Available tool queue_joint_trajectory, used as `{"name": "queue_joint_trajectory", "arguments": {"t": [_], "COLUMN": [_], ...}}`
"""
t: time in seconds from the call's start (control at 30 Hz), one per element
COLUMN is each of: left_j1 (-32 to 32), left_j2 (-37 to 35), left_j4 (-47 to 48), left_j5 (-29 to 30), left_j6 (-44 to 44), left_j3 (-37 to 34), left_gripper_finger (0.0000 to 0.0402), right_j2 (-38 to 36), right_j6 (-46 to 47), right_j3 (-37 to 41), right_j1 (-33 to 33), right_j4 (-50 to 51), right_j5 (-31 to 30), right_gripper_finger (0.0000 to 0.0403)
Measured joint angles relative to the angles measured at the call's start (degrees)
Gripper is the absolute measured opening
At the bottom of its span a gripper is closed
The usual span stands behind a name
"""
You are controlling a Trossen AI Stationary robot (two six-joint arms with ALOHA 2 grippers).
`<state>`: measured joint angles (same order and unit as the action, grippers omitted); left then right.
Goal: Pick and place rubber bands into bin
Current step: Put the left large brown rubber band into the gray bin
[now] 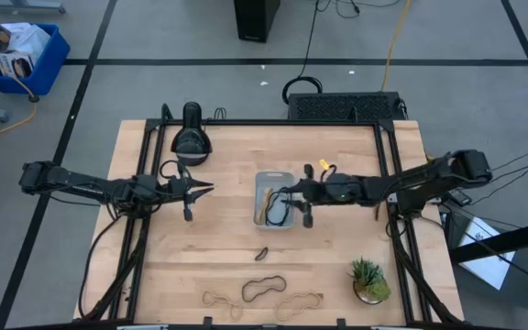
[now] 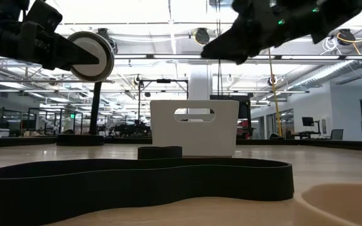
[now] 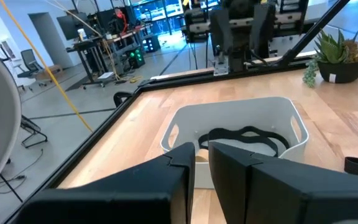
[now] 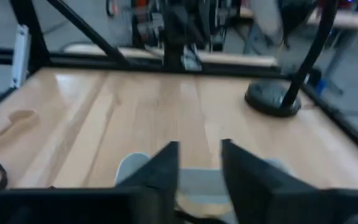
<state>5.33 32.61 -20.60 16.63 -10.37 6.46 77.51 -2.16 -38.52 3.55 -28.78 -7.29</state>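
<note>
While the right hand (image 1: 287,193) hangs over the bin (image 1: 274,179), fingers a little apart and empty, it should lift straight up past the rim. A black rubber band (image 3: 244,135) lies inside. More bands (image 1: 262,290) wait near the tabletop (image 1: 337,247) front edge, with open room. The left hand (image 1: 202,188) waits nearly closed, empty.

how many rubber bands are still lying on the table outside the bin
4 rubber bands: a small dark one below the bin, a black one near the front edge, and a tan one on each side of it. Others may be hidden.
</note>
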Motion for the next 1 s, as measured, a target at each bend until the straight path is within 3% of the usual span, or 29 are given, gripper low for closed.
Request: {"name": "queue_joint_trajectory", "arguments": {"t": [0.13, 0.27, 0.5, 0.67, 1.0], "left_j1": [-0.01, -0.01, -0.06, -0.12, -0.18], "left_j2": [-0.02, -0.02, 0.0, 0.0, 0.01], "left_j4": [0.39, 1.18, 2.12, 2.52, 3.24], "left_j5": [0.02, 0.02, 0.47, 0.53, 1.58], "left_j6": [0.07, 0.01, -1.11, -1.31, -1.49], "left_j3": [0.0, 0.0, 0.0, 0.0, 0.0], "left_gripper_finger": [0.0056, 0.0056, 0.0056, 0.0056, 0.0056], "right_j2": [-5.72, -12.05, -25.45, -34.75, -46.14], "right_j6": [-1.43, 1.57, 1.86, 1.66, 0.32], "right_j3": [5.32, 12.28, 23.81, 28.43, 31.94], "right_j1": [-1.39, -2.41, -2.32, -2.36, -2.66], "right_j4": [-3.91, -10.76, -18.91, -15.68, -9.43], "right_j5": [2.84, 5.71, 4.9, -1.89, 1.34], "right_gripper_finger": [0.0014, 0.0009, 0.0001, 0.0001, 0.0]}}
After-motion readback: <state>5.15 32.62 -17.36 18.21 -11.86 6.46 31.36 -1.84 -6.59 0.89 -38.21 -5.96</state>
